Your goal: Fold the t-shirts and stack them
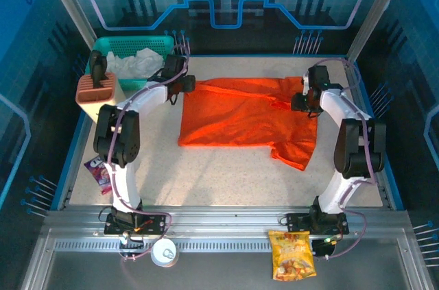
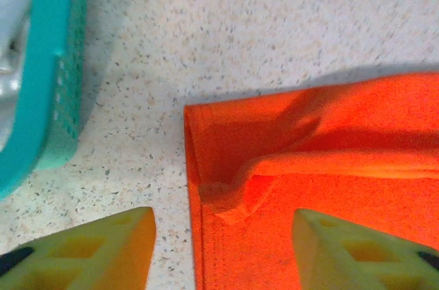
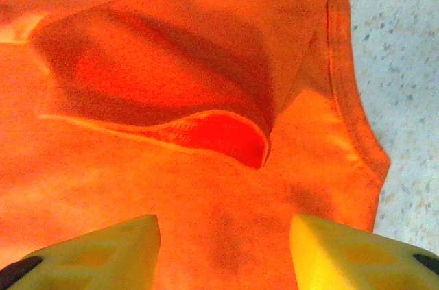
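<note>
i log the orange t-shirt (image 1: 240,118) lying partly folded on the surface (image 1: 219,177), just right of the teal basket (image 1: 130,44). left pincer (image 2: 223,216) hangs open and empty over the shirt corner nearest the basket. right pincer (image 3: 225,221) is likewise open and empty, above the shirt edge farthest from the basket.

Item: t-shirt (image 1: 241,120), one piece. You are looking at plain, bright orange thin cloth, short-sleeved, no print. It lies on the speckled bench (image 1: 206,173), in the far half, spreading from the centre toward the right. The left part is folded into a flat rectangle with a straight left edge, and a rolled hem ridge crosses its far-left corner. The right part is rumpled, with one sleeve trailing toward the near right and a loose fold gaping open.
</note>
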You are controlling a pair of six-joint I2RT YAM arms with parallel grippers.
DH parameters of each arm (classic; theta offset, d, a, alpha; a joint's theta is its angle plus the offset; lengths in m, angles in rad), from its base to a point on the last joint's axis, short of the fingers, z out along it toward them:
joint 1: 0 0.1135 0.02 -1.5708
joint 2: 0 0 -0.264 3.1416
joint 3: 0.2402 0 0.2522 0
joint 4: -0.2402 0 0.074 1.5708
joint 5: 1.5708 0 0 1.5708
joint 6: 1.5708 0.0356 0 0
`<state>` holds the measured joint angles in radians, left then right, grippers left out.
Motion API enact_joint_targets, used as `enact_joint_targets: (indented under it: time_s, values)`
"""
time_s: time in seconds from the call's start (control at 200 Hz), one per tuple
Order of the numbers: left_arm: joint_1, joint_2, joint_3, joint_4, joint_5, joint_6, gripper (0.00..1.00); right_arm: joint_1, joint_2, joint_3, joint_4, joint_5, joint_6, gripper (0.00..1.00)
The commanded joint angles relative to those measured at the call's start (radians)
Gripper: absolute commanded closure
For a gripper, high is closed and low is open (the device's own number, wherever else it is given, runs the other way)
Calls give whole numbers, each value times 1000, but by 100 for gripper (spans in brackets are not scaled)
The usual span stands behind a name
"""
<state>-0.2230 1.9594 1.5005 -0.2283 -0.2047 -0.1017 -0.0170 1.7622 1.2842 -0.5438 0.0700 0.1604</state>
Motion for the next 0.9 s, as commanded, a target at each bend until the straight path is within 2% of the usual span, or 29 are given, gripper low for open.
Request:
enact_joint_targets:
  time_s: [0.0, 0.045, 0.075, 0.11, 0.215, 0.285, 0.39, 0.505, 0.565, 0.66, 0.896]
  values:
    - [-6, -49, 2, 44, -18, 24, 35, -12, -33, 52, -91, -88, 17, 45]
    - [-6, -29, 43, 18, -16, 23, 34, -12, -10, 100, -111, -111, 26, 47]
    - [-6, -5, 83, -10, -13, 22, 37, -11, 12, 136, -125, -125, 32, 50]
    - [-7, 33, 141, -53, -8, 21, 43, -9, 43, 180, -142, -139, 39, 54]
    - [-10, 197, 371, -215, 14, 13, 72, 5, 150, 308, -171, -156, 64, 69]
    - [-13, 323, 538, -312, 12, 15, 83, 14, 228, 391, -186, -168, 81, 81]
    - [-22, 482, 736, -410, -5, 31, 91, 29, 339, 510, -209, -186, 104, 94]
    - [-32, 585, 852, -461, -19, 50, 96, 45, 444, 620, -235, -203, 121, 100]
    - [-35, 596, 852, -471, -18, 51, 100, 56, 480, 653, -247, -212, 125, 100]
    - [-46, 555, 764, -447, -23, 67, 100, 77, 498, 643, -236, -219, 132, 100]
    - [-70, 364, 447, -330, -84, 94, 100, 111, 411, 409, -130, -229, 174, 100]
